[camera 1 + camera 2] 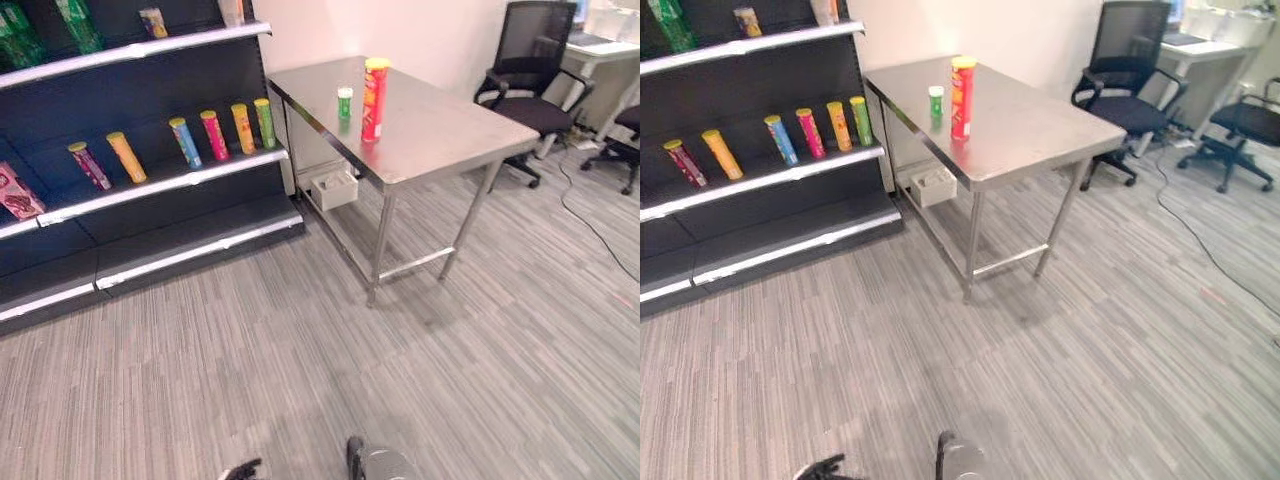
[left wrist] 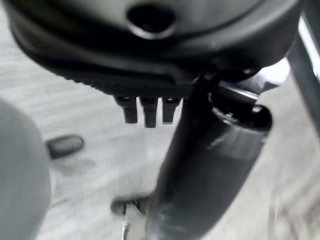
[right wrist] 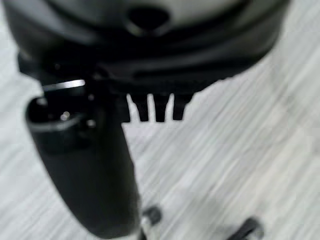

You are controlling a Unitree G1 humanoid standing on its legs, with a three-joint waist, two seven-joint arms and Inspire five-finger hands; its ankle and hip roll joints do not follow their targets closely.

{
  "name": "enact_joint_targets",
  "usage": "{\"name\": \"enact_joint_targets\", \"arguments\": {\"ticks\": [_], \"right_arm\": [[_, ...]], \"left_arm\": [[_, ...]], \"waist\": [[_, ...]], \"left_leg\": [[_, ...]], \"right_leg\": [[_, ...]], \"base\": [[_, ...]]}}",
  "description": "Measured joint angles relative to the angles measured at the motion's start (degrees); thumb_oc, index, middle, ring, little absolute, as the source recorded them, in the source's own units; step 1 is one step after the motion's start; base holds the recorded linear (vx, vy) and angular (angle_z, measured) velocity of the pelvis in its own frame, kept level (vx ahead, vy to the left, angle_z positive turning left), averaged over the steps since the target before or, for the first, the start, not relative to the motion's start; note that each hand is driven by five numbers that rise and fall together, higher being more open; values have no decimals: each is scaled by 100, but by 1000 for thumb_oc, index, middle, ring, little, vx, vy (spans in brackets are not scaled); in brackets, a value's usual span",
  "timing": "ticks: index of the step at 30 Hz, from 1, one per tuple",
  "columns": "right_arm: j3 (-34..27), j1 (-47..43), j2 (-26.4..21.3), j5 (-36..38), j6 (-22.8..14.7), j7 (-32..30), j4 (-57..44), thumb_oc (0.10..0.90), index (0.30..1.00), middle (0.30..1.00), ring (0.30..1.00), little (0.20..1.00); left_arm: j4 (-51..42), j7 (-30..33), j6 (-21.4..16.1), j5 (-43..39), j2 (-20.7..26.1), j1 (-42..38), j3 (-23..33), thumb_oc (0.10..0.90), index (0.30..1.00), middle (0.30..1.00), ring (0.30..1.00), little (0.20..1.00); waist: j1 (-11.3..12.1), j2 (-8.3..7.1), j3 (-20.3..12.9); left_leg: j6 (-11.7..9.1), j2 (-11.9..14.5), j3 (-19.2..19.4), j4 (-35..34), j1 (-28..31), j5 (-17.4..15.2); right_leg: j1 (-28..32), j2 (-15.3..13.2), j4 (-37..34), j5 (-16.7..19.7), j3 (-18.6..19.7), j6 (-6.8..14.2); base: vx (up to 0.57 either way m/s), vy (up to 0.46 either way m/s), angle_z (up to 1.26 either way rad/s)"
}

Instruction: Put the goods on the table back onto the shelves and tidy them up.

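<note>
Red can [image 1: 375, 98] and small green can [image 1: 344, 102] stand upright on counter [image 1: 450, 130], well ahead and right of me. My left robot hand [image 2: 150, 107] and right robot hand [image 3: 155, 107] hang released, empty; right is nearer.

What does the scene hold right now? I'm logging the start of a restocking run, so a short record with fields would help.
table: steel table beside the shelves
goods on table: tall red chip can upright; small white-capped green bottle upright just behind it
middle shelf: six chip cans upright in a row
left hand: open, empty, above the floor
right hand: open, empty, above the floor
nearby: black office chair
</note>
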Motion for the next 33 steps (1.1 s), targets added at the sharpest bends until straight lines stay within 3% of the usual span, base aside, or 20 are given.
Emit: {"name": "enact_joint_targets", "arguments": {"ticks": [4, 5, 7, 10, 11, 13, 15, 16, 18, 21, 23, 24, 25, 26, 27, 28, 29, 31, 32, 33], "right_arm": [[121, -5, -76, -76, 12, -29, -263, 800, 900, 900, 900, 900], [263, -117, -57, -129, -14, -39, -380, 800, 900, 900, 900, 900], [657, -210, -124, -208, -11, -64, -629, 800, 900, 900, 900, 900], [961, -556, -62, -417, -38, -74, -927, 800, 900, 900, 900, 900], [1055, -659, -60, -506, -47, -74, -918, 800, 900, 900, 900, 900], [1200, -790, -64, -722, -121, -92, -935, 800, 900, 900, 900, 900], [1201, -812, -55, -862, -186, -93, -880, 800, 900, 900, 900, 900], [1101, -759, -41, -867, -172, -109, -854, 800, 900, 900, 900, 900], [1027, -695, -106, -864, -153, -188, -689, 800, 900, 900, 900, 900], [911, -607, -231, -857, -84, -209, -352, 800, 900, 900, 900, 900], [706, -465, -546, -852, -18, -211, -260, 800, 900, 900, 900, 900], [423, -200, -755, -824, -86, -262, -243, 800, 900, 900, 900, 900], [411, -69, -874, -781, -22, -298, -240, 800, 900, 900, 900, 900], [407, 42, -899, -747, 3, -316, -250, 800, 900, 900, 900, 900], [406, 127, -848, -735, 41, -318, -265, 800, 900, 900, 900, 900], [345, 217, -674, -726, 66, -308, -285, 800, 900, 900, 900, 900], [252, 256, -311, -722, 77, -287, -437, 800, 900, 900, 900, 900], [336, 308, 40, -724, 64, -205, -488, 800, 900, 900, 900, 900], [366, 108, 161, -745, 68, -202, -547, 800, 900, 900, 900, 900], [425, 117, 212, -760, 68, -196, -583, 800, 900, 900, 900, 900]], "left_arm": [[-256, -120, 50, 221, -118, -135, -192, 800, 900, 900, 900, 900], [-485, -146, -30, 270, -150, -142, -339, 800, 900, 900, 900, 900], [-540, -211, -74, 390, -222, -102, -370, 800, 900, 900, 900, 900], [-478, -218, -13, 400, -241, 59, -357, 800, 900, 900, 900, 900], [-489, -212, -8, 409, -223, 30, -357, 800, 900, 900, 900, 900], [-507, -207, 24, 505, -189, 45, -367, 800, 900, 900, 900, 900], [-477, -206, 31, 604, -156, 31, -370, 800, 900, 900, 900, 900], [-465, -215, 42, 623, -119, 6, -399, 800, 900, 900, 900, 900], [-459, -209, 53, 617, -109, -27, -416, 800, 900, 900, 900, 900], [-458, -212, 52, 620, -116, -56, -424, 800, 900, 900, 900, 900], [-504, -215, 66, 635, -119, -50, -440, 800, 900, 900, 900, 900], [-386, -211, 71, 675, -183, -104, -497, 800, 900, 900, 900, 900], [-341, -203, 78, 744, -222, -209, -639, 800, 900, 900, 900, 900], [-348, -211, 74, 808, -232, -271, -745, 800, 900, 900, 900, 900], [-387, -206, 67, 844, -201, -320, -807, 800, 900, 900, 900, 900], [-441, -195, 63, 853, -139, -416, -827, 800, 900, 900, 900, 900], [-463, -184, 49, 860, -88, -418, -869, 800, 900, 900, 900, 900], [-393, -187, 72, 855, 19, -423, -876, 800, 900, 900, 900, 900], [-399, -135, 56, 833, 34, -430, -825, 800, 900, 900, 900, 900], [-343, -104, 58, 831, -18, -385, -783, 800, 900, 900, 900, 900]], "waist": [[-17, -261, -232], [42, -317, -295], [147, -329, -334], [202, -365, -414], [203, -376, -413], [272, -329, -437], [308, -293, -456], [330, -280, -471], [411, -214, -461], [480, -133, -414], [434, 121, -274], [214, 243, -263], [155, 324, -293], [126, 454, -315], [134, 475, -323], [123, 379, -268], [292, 357, -269], [229, 132, -359], [423, 89, -205], [417, 153, -128]], "left_leg": [[-628, 348, 260, 2430, -790, 406], [-655, 636, 686, 3740, -1347, 588], [-666, 838, 891, 4437, -1738, 611], [-725, 1251, 1285, 3711, -2061, 685], [-687, 1363, 1450, 3050, -2091, 761], [-880, 1350, 1534, 1140, -2053, 1010], [-847, 1219, 1220, -48, -2059, 1356], [-887, 1194, 760, -180, -2305, 1622], [-981, 1250, 252, -183, -2512, 1839], [-993, 1263, -27, -182, -2607, 1839], [-880, 1143, 133, 321, -2572, 1722], [-462, 626, 378, 1230, -2647, 1417], [-205, 309, 546, 1309, -2627, 1237], [-122, 244, 672, 1138, -2550, 905], [-221, 135, 656, 752, -2348, 893], [27, -33, 789, 476, -2076, 930], [115, -149, 799, 72, -1717, 997], [239, -488, 894, 46, -1530, 799], [251, -573, 1150, -35, -1288, 699], [326, -584, 1277, -159, -1126, 587]], "right_leg": [[989, 74, -961, -15, -37, -164], [1342, 76, -1395, 95, -5, -168], [1584, 86, -1637, 199, 143, -211], [2072, 119, -2039, 238, 238, -252], [2158, 147, -2141, 281, 238, -317], [2208, 230, -2170, 286, 322, -326], [2240, 335, -2178, 248, 527, -264], [2272, 387, -2188, 141, 744, -123], [2340, 447, -2183, 109, 920, -157], [2580, 380, -2249, -41, 1265, -13], [2837, 184, -2336, -190, 1364, 74], [3095, -246, -2367, -420, 1244, 321], [3092, -433, -2216, -534, 1215, 478], [3010, -457, -1903, -645, 1168, 598], [2779, -518, -1390, -784, 1193, 760], [2464, -686, -783, -810, 1246, 791], [1846, -1044, 667, -948, 1141, 604], [1434, -1793, 1020, -788, 1191, 625], [1082, -2369, 1411, -436, 797, 501], [805, -2544, 1512, -313, 487, 535]], "base": [[313, -228, -6], [252, -181, -4], [191, -57, -38], [218, 60, -24], [198, 141, -9], [283, 229, -25], [359, 238, -27], [334, 196, -27], [411, 246, -49], [365, 258, -55], [553, 520, -76], [336, 345, -20], [452, 474, 14], [211, 247, 25], [314, 363, 21], [222, 258, -24], [417, 460, -37], [303, 332, -44], [186, 209, -75], [251, 275, -87]]}}
